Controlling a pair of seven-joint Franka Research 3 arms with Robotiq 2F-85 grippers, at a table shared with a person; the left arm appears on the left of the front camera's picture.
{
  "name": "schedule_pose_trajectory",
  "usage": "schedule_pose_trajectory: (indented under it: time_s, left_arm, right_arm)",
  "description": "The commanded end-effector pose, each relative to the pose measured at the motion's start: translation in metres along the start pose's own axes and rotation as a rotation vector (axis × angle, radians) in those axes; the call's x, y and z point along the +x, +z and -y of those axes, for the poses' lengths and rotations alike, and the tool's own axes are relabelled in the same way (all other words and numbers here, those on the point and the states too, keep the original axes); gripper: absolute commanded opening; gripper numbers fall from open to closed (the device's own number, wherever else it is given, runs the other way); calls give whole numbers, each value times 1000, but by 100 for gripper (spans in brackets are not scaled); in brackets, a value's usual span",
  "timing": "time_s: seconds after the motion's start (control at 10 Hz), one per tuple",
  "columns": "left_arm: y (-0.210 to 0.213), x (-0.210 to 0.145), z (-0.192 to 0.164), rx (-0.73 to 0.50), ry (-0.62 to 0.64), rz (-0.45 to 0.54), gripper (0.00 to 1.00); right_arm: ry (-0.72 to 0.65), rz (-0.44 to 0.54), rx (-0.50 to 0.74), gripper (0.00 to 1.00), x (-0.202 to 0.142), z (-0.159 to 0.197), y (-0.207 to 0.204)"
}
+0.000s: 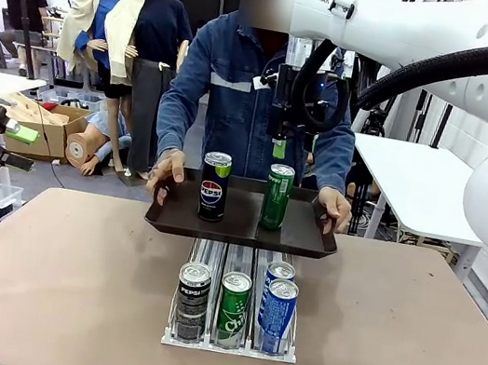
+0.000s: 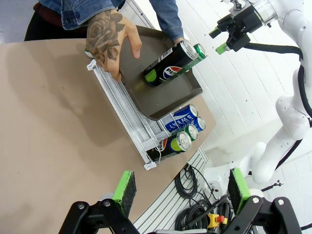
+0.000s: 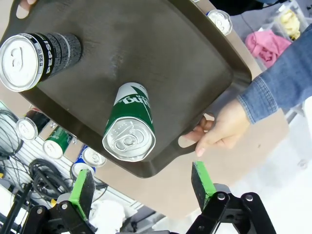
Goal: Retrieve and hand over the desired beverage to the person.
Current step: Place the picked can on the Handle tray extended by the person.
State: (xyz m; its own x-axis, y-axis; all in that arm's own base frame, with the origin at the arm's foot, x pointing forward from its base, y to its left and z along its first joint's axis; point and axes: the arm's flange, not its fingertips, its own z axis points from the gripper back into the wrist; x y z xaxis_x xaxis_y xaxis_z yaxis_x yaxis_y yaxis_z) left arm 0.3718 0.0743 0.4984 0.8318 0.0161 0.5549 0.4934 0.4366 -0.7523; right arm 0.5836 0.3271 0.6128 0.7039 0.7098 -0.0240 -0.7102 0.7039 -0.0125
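Standing at the far side of the table [image 1: 38, 279], the person [image 1: 240, 97] in a blue denim jacket holds a dark tray [image 1: 241, 225] by both ends above it; on the tray stand a black Pepsi can [image 1: 214, 186] and a green can [image 1: 277, 196], upright and apart; the right gripper [image 1: 280, 142] hangs just above the green can, its jaws hard to read from here; below the tray a white can rack [image 1: 232, 332] holds a black can, a green can and two blue cans at its near end.

In the left wrist view the left gripper [image 2: 180, 190] hovers released, green pads wide apart with nothing between them; beyond it lie the table [image 2: 44, 122], the rack [image 2: 131, 136] and the tray [image 2: 161, 92], a tattooed hand [image 2: 109, 41] gripping the tray's edge; the right gripper [image 2: 229, 36] shows farther off above the cans.

In the right wrist view the right gripper [image 3: 144, 183] is spread open and empty, looking down on the tray [image 3: 146, 53]; the green can [image 3: 129, 126] stands just ahead of the fingers, the Pepsi can [image 3: 34, 53] well to one side; the person's other hand [image 3: 222, 126] grips the tray's handle slot.
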Motion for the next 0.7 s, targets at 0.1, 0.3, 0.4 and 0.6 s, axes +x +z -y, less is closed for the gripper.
schedule_pose_trajectory:
  time_s: [0.1,0.3,0.4,0.6]
  left_arm:
    - [3,-2,1,1,-6,-6,100]
    - [3,-2,1,1,-6,-6,100]
    - [3,-2,1,1,-6,-6,100]
    - [3,-2,1,1,-6,-6,100]
  right_arm:
    - [0,0,0,100,0,0,0]
    - [-66,49,68,100,-35,-4,5]
    - [-96,80,74,100,-61,-7,6]
    - [-132,149,90,100,-111,-13,8]
